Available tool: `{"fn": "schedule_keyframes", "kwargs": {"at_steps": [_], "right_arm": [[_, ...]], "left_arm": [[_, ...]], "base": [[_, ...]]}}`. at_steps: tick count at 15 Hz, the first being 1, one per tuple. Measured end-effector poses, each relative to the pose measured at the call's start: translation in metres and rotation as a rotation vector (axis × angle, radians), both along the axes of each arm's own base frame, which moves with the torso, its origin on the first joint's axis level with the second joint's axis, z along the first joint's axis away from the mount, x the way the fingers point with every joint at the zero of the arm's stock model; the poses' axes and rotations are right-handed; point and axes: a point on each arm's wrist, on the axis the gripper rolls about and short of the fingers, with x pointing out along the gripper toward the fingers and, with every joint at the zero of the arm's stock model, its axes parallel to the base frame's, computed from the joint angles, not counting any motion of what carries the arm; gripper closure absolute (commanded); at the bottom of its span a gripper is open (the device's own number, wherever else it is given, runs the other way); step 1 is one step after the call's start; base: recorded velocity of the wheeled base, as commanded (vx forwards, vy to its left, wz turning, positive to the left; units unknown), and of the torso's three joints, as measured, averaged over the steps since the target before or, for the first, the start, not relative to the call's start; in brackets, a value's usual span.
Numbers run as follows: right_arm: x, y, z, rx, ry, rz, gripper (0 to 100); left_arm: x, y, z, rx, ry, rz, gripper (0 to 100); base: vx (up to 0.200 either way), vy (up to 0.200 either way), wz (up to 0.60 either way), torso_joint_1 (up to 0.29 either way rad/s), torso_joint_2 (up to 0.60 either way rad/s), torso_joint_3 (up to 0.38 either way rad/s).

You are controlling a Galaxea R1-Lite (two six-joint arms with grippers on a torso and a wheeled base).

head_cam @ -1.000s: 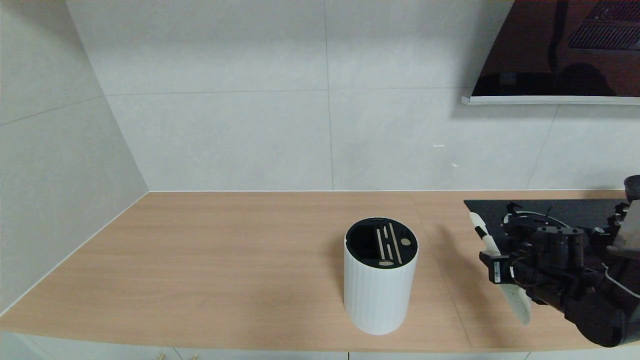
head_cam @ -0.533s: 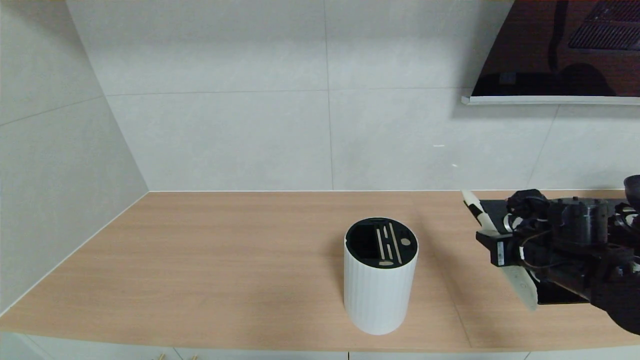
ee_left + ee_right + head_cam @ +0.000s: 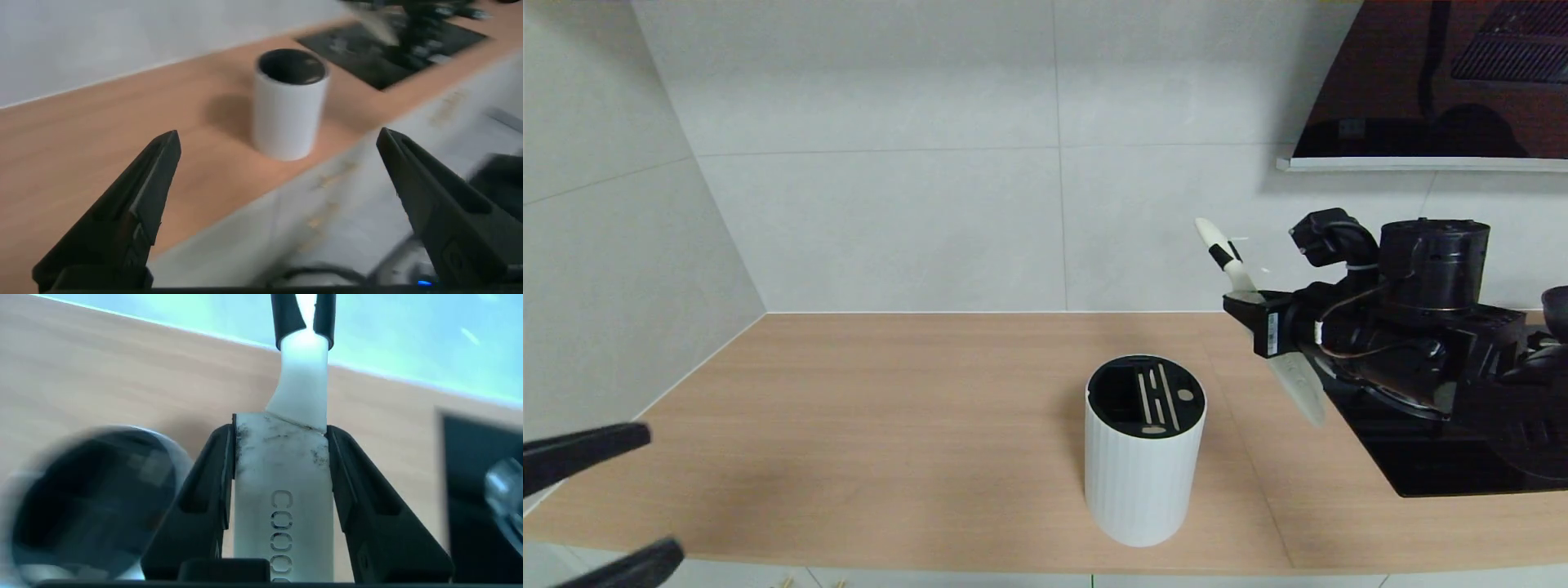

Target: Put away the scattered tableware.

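Your holder (image 3: 1143,449) on the counter (image 3: 890,425) near its front edge, knife (image 3: 1294,382) held in your right gripper (image 3: 1270,325) above and right of it, cooktop (image 3: 1429,465) set in the counter farther right, your left gripper (image 3: 600,510) far left, well apart.

I am in a kitchen, most probably a home one. Before me runs a wooden worktop (image 3: 890,425). It meets a wall of large pale tiles (image 3: 890,204) along its far edge and at its left corner. At the right end of the worktop a black glass cooktop (image 3: 1421,469) is set into the wood, and above it on the wall there is a dark slanted extractor hood (image 3: 1437,90). Under the front edge are light cabinet fronts (image 3: 368,188) with small handles. Near the front edge stands a white ribbed knife holder (image 3: 1143,465) with slots in its top, and my right pincer (image 3: 1270,322) grips a white knife (image 3: 1298,388)
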Motion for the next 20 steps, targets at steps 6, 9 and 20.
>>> {"fn": "schedule_keyframes", "kwargs": {"at_steps": [6,9,20], "right_arm": [[-0.029,0.048,0.004,0.04,-0.003,0.084,100],[-0.045,0.066,0.007,0.075,0.004,0.139,100],[-0.09,0.113,0.009,0.192,0.065,0.318,100]], "left_arm": [[0.108,-0.054,-0.004,-0.109,0.082,-0.215,0],[0.132,-0.082,-0.015,-0.328,0.263,-0.246,0],[0.185,-0.15,-0.058,-0.554,0.25,-0.112,0]], "base": [[0.0,0.0,0.0,0.0,0.0,0.0],[0.0,0.0,0.0,0.0,0.0,0.0],[0.0,0.0,0.0,0.0,0.0,0.0]]}}
